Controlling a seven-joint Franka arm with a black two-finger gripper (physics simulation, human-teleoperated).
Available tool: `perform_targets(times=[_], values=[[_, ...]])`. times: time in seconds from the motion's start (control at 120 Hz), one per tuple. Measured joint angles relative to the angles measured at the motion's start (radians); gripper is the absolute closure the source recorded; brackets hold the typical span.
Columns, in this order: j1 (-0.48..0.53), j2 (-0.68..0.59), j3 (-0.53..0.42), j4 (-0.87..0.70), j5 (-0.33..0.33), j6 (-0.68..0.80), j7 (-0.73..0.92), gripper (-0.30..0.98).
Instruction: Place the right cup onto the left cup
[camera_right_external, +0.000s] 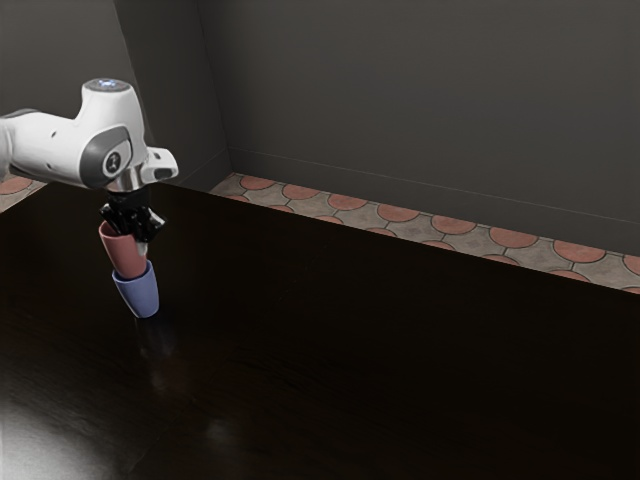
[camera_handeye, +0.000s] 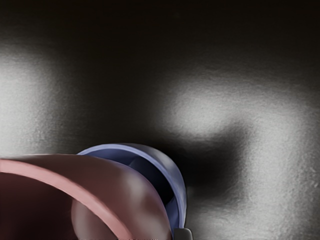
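red cup (camera_right_external: 122, 252), one: tilted, lower end in the mouth of the blue cup (camera_right_external: 140, 294). blue cup: on the table (camera_right_external: 300, 350). black claw (camera_right_external: 138, 232): at the red cup's upper part; opening and hold cannot be told.

I locate the lower cup (camera_right_external: 141, 298) on the worktop (camera_right_external: 360, 350), toward the exterior view's left. The upper cup (camera_right_external: 124, 256) has its base in the lower cup's mouth. Floor (camera_right_external: 398, 214) lies beyond the worktop.
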Motion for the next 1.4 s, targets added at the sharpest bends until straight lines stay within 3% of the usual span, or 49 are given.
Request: perform_targets(times=[0.258, 0.517, 0.742, 1.05, 1.25, 1.4], values=[[0.0, 0.016, 0.0, 0.0, -0.002, 0.013, 0.007, 0.75], [0.0, 0.026, 0.0, 0.0, -0.011, 0.018, 0.024, 0.31], [-0.001, 0.018, 0.0, 0.0, -0.012, 0.019, 0.035, 0.12], [-0.004, -0.133, -0.033, -0.001, -0.014, -0.033, 0.041, 0.03], [0.0, -0.261, -0.126, 0.007, -0.017, -0.147, 0.023, 0.01], [0.0, -0.276, -0.209, 0.128, -0.051, -0.3, 0.005, 0.01]])
